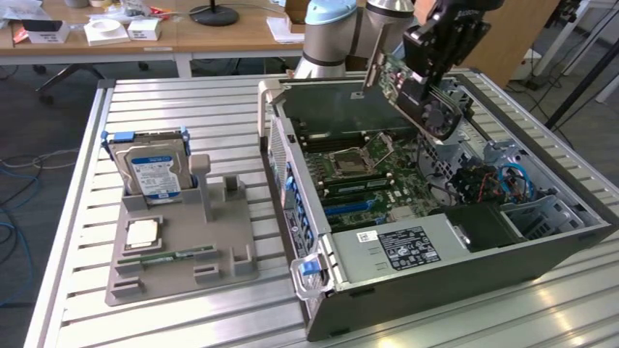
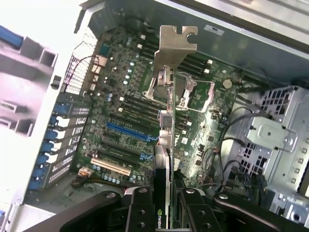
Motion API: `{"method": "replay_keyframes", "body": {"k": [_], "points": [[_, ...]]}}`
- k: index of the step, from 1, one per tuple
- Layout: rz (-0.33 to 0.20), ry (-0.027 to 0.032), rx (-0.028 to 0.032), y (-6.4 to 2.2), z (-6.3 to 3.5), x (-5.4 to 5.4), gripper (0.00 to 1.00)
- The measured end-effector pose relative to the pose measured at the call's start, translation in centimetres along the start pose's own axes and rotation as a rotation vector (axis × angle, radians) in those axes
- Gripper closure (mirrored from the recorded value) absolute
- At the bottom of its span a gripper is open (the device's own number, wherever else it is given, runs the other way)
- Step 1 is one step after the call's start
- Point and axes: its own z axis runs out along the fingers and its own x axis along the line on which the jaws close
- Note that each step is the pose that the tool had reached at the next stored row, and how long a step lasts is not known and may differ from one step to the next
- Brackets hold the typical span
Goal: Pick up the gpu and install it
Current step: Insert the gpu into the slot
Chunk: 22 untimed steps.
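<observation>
The gripper point(image 1: 430, 72) is clamped on the gpu point(image 1: 425, 109); it hangs tilted above the open computer case point(image 1: 435, 290), likely to line up with a slot.

The computer case point(image 1: 464, 290) lies open on top, leaving the motherboard point(image 2: 120, 96) reachable from above, where the tool point(image 2: 164, 208) hangs clamped on the gpu point(image 2: 176, 43). The drive cage point(image 2: 277, 135), tangled cables point(image 1: 508, 177) and the case walls stand around the board and its expansion slots point(image 2: 128, 133). On the worktop point(image 1: 174, 101), room lies around the upright hard drive point(image 1: 150, 170).
</observation>
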Motion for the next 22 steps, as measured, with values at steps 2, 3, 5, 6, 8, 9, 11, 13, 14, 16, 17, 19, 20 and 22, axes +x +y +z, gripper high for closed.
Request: {"method": "replay_keyframes", "body": {"k": [2, 3, 5, 6, 8, 9, 11, 13, 14, 16, 17, 19, 20, 22], "points": [[-0.031, 0.0014, -0.0005, 0.00, 0.00, 0.00, 0.74], [-0.046, 0.0021, -0.0008, 0.00, 0.01, 0.00, 0.74], [-0.075, 0.0034, -0.0013, 0.00, 0.01, 0.00, 0.74], [-0.090, 0.0041, -0.0017, 0.00, 0.01, 0.00, 0.74], [-0.121, 0.0054, -0.0022, 0.00, 0.02, 0.00, 0.74], [-0.139, 0.0063, -0.0025, 0.00, 0.02, 0.00, 0.74], [-0.174, 0.0079, -0.0032, 0.00, 0.02, 0.00, 0.74], [-0.211, 0.0096, -0.0039, 0.00, 0.02, 0.00, 0.74], [-0.229, 0.0103, -0.0042, 0.00, 0.02, 0.00, 0.74], [-0.262, 0.0119, -0.0049, 0.00, 0.03, 0.00, 0.74], [-0.279, 0.0126, -0.0052, 0.00, 0.03, 0.00, 0.74], [-0.314, 0.0142, -0.0059, 0.00, 0.03, 0.00, 0.74], [-0.332, 0.0150, -0.0063, 0.00, 0.04, 0.00, 0.74], [-0.367, 0.0166, -0.0069, 0.00, 0.04, 0.00, 0.74]]}}
